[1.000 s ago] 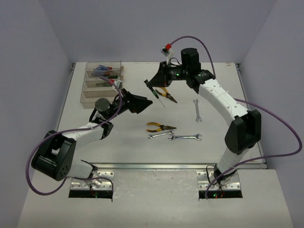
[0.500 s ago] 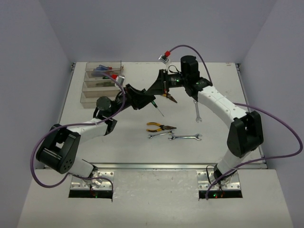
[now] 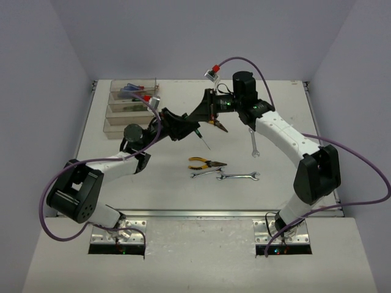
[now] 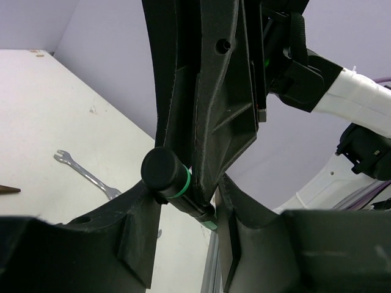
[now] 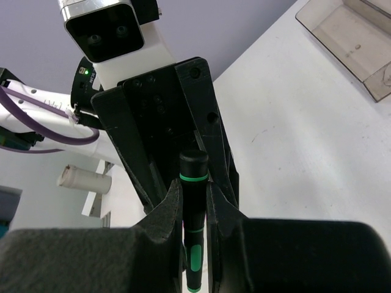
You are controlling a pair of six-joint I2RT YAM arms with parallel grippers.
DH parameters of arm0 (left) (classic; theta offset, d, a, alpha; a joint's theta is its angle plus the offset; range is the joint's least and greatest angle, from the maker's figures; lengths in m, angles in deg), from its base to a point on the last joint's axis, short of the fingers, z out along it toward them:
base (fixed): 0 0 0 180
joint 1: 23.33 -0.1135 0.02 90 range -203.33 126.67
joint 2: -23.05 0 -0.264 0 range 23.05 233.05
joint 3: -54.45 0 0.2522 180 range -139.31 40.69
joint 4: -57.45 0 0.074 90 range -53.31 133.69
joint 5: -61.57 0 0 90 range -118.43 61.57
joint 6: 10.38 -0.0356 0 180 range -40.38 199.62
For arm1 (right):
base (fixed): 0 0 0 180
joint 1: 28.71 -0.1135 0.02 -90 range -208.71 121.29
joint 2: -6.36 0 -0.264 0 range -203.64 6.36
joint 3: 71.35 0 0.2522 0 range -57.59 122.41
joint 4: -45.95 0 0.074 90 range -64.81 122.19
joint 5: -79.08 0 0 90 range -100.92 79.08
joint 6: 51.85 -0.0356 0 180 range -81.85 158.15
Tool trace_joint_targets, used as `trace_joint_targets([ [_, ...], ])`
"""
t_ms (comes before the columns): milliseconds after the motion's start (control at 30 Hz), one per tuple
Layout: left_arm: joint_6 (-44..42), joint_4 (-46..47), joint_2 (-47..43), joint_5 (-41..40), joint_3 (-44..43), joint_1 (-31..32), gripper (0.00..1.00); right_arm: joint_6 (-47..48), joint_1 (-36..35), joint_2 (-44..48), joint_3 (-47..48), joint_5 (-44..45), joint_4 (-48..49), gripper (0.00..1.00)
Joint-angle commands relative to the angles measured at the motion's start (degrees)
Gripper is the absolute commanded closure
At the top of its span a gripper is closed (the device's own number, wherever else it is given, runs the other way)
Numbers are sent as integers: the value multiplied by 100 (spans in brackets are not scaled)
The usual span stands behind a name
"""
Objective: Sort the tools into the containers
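Observation:
My right gripper (image 3: 204, 116) is shut on a black-green screwdriver (image 3: 203, 137) and holds it in the air over the back middle of the table. In the right wrist view its fingers (image 5: 174, 204) pinch the handle (image 5: 193, 168). My left gripper (image 3: 192, 129) meets it from the left. In the left wrist view the left gripper (image 4: 189, 213) stands open around the handle (image 4: 166, 172), next to the right gripper's finger (image 4: 208, 91). The clear containers (image 3: 129, 107) are at the back left and hold blue and red screwdrivers. Yellow-handled pliers (image 3: 206, 163) lie mid-table, and a second pair (image 3: 219, 125) is partly hidden.
Three silver wrenches lie on the table: one (image 3: 253, 143) to the right, two (image 3: 204, 174) (image 3: 238, 176) end to end below the pliers. One wrench (image 4: 85, 174) shows in the left wrist view. A container corner (image 5: 354, 36) shows in the right wrist view.
A second ago the grippers were apart. The left arm swung up and right, and the right gripper brought the screwdriver level to it. They have stayed together for the last half second.

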Motion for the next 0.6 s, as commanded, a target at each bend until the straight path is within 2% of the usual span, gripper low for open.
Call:
trace_joint_targets([
  [0, 107, 308, -4, 365, -176, 170, 65, 295, 9, 226, 249, 537, 406, 100],
  [67, 139, 349, 13, 445, -184, 162, 47, 316, 13, 231, 257, 585, 390, 100],
  [133, 142, 368, 14, 477, -169, 170, 43, 351, 12, 231, 281, 623, 372, 100],
  [233, 165, 403, 40, 501, -138, 170, 57, 344, 12, 194, 367, 654, 362, 100],
  [300, 193, 438, 47, 530, -117, 170, 84, 344, 12, 180, 381, 669, 355, 100],
  [333, 189, 440, 44, 515, -115, 170, 94, 344, 8, 167, 403, 669, 348, 100],
  [367, 177, 422, 32, 496, -124, 170, 99, 339, 5, 156, 416, 656, 349, 100],
  [533, -140, -187, -76, 217, -373, 154, 100, 288, 5, 185, 281, 512, 437, 100],
  [567, -220, -430, -108, 88, -425, 144, 100, 304, 15, 199, 266, 521, 420, 91],
])
